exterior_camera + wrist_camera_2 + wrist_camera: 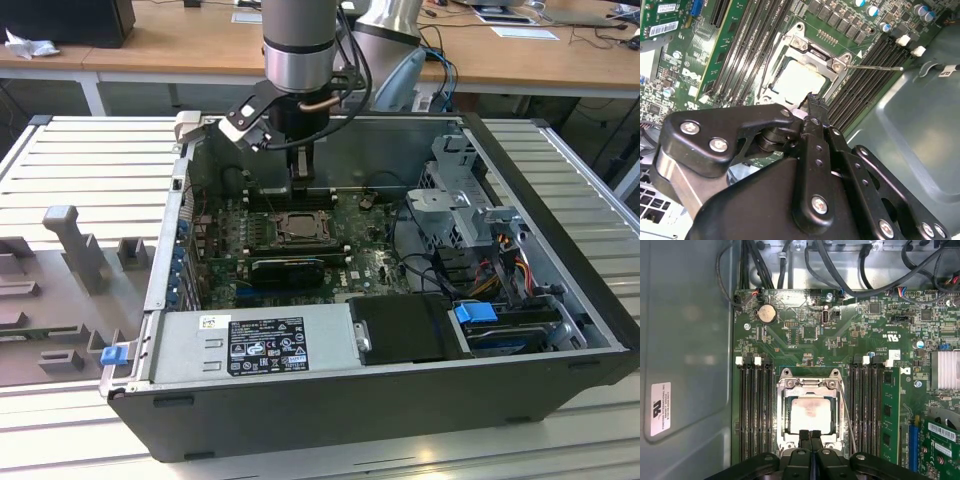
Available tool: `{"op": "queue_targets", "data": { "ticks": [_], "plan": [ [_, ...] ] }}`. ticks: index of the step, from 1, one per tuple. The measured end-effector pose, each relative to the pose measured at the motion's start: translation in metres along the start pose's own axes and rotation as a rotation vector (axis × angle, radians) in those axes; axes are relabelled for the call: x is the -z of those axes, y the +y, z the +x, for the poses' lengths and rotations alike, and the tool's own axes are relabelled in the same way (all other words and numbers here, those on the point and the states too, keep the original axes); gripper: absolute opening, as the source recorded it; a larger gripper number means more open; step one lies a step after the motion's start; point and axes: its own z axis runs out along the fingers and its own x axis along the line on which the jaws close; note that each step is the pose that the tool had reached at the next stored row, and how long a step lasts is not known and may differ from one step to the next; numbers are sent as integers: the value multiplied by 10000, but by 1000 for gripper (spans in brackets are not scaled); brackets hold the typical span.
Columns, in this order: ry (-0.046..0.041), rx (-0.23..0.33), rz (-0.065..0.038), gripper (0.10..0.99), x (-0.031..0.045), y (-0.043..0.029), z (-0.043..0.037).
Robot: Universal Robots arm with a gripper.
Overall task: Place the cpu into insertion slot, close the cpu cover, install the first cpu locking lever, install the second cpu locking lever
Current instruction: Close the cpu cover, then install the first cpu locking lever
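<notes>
The cpu [811,413] lies flat in the insertion slot [782,436], its pale top showing in both wrist views [799,80]. The cpu cover [785,402] is down around it, its window framing the chip. A thin locking lever [847,415] runs along one side of the socket; in the second wrist view its rod [875,67] sticks out over the memory slots. My gripper [810,436] hovers just above the socket's edge, shut, with nothing between the fingers. In the exterior view the gripper [303,188] hangs over the socket [298,228] inside the open case.
Long black memory slots [756,410] flank the socket on both sides. A green memory module [288,268] sits in front of it, a grey power supply [250,345] along the case front, and a drive cage with cables [465,205] at the exterior view's right.
</notes>
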Motion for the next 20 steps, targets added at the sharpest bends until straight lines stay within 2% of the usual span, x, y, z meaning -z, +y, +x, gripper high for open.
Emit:
{"op": "queue_targets", "data": {
  "ticks": [13,20],
  "plan": [
    [0,0,0,106,62,2,2],
    [7,-1,0,106,70,2,2]
  ]
}}
